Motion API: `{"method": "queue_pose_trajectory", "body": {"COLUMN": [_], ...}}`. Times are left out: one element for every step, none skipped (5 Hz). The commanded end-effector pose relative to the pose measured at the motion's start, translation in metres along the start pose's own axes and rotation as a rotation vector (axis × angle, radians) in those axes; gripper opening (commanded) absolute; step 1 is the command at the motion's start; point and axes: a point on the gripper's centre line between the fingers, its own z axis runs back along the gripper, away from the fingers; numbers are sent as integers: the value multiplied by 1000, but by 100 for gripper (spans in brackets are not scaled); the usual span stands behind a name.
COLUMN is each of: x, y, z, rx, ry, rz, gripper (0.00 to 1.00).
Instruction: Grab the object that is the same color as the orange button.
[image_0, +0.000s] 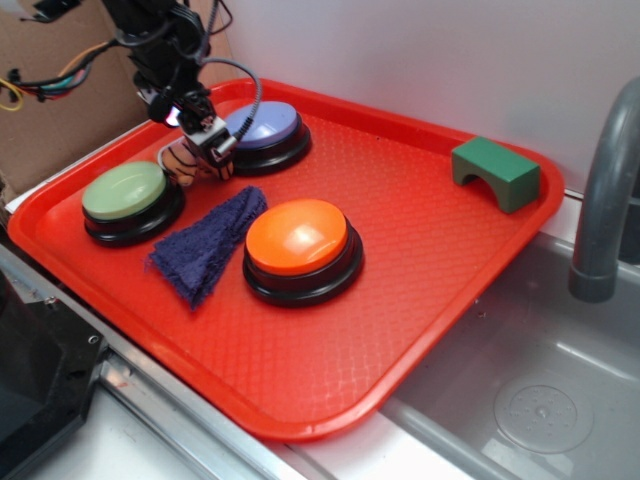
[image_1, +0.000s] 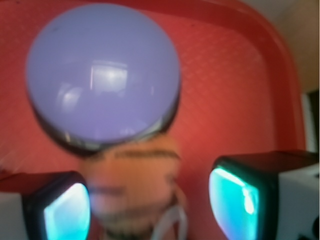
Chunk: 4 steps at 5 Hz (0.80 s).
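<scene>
Right, the toy (image_1: 132, 185) sits between the open fingers (image_1: 62, 212) of the gripper (image_0: 197, 140), blurred in the wrist view, striped orange and black, with a gap showing on its right side, so nothing is gripped yet. It looks soft and light, a plush that should squash under the pads rather than slip; pinching across the middle of its body seems the safest hold. Just ahead of the gripper sits the purple button (image_1: 102, 72), close to the toy. Off to one side are the green button (image_0: 130, 200) and the blue cloth (image_0: 205, 245); the orange button (image_0: 300, 245) lies beyond the cloth, all on the red tray (image_0: 420, 230).
</scene>
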Motion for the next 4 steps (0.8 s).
{"method": "queue_pose_trajectory", "body": {"x": [6,7,4,6], "y": [5,7,12,10], "z": [-11,-7,10,50], "rx": [-39,-40,-60,-37], "ry": [3,7,34,41], "rz": [-8,14,87,159], "gripper": [100,0,0,0]}}
